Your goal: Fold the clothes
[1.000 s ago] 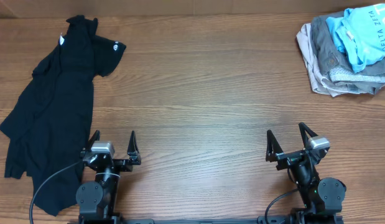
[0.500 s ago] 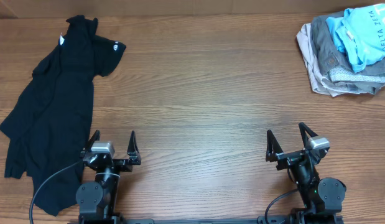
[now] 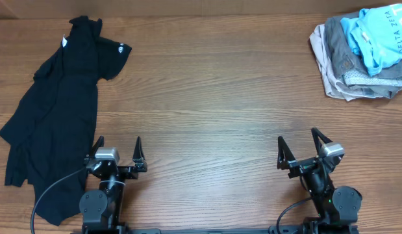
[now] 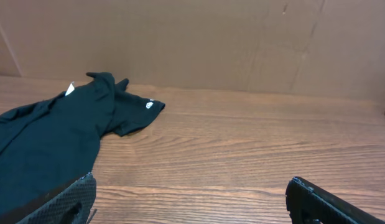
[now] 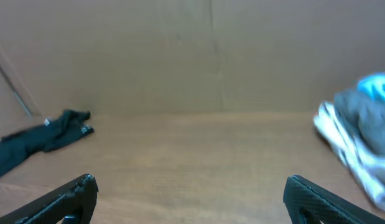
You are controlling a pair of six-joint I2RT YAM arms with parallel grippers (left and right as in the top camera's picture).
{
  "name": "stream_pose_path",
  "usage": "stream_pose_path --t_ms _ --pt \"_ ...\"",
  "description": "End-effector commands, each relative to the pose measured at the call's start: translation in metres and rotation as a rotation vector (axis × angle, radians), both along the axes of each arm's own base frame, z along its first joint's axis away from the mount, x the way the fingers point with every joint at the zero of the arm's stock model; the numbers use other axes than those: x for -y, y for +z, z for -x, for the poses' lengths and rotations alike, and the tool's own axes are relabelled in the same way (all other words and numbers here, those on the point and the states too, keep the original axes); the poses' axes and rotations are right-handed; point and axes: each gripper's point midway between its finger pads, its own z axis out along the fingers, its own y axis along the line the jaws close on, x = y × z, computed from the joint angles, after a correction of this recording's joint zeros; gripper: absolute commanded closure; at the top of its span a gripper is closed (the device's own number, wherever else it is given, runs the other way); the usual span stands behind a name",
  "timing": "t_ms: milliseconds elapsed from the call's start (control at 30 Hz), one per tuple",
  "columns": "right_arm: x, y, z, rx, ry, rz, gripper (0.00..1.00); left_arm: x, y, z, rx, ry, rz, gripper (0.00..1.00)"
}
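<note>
The clothes (image 3: 54, 123) lie as one crumpled black T-shirt along the table's left side, with a white neck tag and a small white logo near its far end. The left wrist view shows the same clothes (image 4: 49, 140) at left, and they appear far off as dark clothes (image 5: 40, 140) in the right wrist view. My left gripper (image 3: 118, 144) stands open at the front edge, just right of the shirt's lower part, with nothing between its fingers. My right gripper (image 3: 298, 139) is open and empty at the front right.
A pile of pale-blue, grey and beige garments (image 3: 360, 55) sits at the back right corner, seen as a blurred garment pile (image 5: 360, 143) in the right wrist view. A cardboard wall (image 4: 198, 43) backs the wooden table (image 3: 207, 97).
</note>
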Motion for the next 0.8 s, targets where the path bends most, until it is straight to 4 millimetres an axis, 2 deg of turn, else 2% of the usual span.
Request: stream_pose_path --t_ms 0,233,533,767 --pt "-0.007 0.014 0.004 0.068 0.044 -0.002 0.0 0.006 0.002 0.001 0.011 -0.039 0.015 0.0" --pt "-0.012 0.026 0.008 0.072 0.077 -0.059 0.0 0.01 0.011 0.004 -0.003 -0.055 0.071 0.0" --pt "-0.016 0.067 0.019 0.118 0.107 -0.053 0.0 0.01 0.049 0.019 -0.015 -0.06 0.011 0.0" --pt "-0.023 0.092 0.017 0.062 0.147 -0.046 0.0 0.01 0.065 0.015 -0.072 -0.062 0.015 0.0"
